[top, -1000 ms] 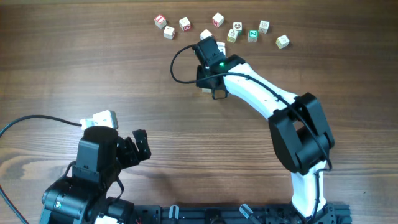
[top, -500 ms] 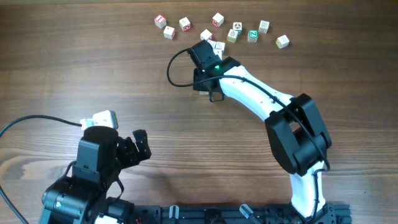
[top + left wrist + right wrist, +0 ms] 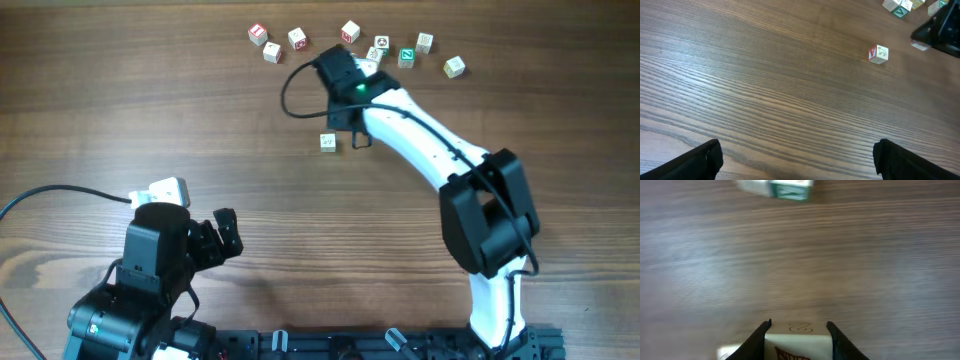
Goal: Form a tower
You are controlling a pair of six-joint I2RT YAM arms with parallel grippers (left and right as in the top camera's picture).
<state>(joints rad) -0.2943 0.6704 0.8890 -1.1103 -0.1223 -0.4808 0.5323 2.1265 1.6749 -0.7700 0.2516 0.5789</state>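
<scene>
My right gripper (image 3: 336, 62) is at the far side of the table, at the edge of a scatter of small wooden cubes (image 3: 381, 44). In the right wrist view its jaws (image 3: 798, 326) press both sides of a pale cube (image 3: 797, 342) with red-brown print. A cube with green print (image 3: 787, 189) lies ahead of it. One lone cube (image 3: 327, 142) with a red side (image 3: 878, 53) sits on the bare wood nearer me. No tower is in view. My left gripper (image 3: 222, 236) rests near the front left, open and holding nothing (image 3: 797, 147).
Several loose cubes run along the far edge, from a red-printed one (image 3: 258, 34) on the left to a plain one (image 3: 454, 67) on the right. A black cable (image 3: 295, 85) loops beside the right wrist. A white unit (image 3: 165, 190) sits by the left arm.
The right gripper has swung away from me toward the row of cubes, uncovering the lone cube on the wood. The left arm has not moved.
</scene>
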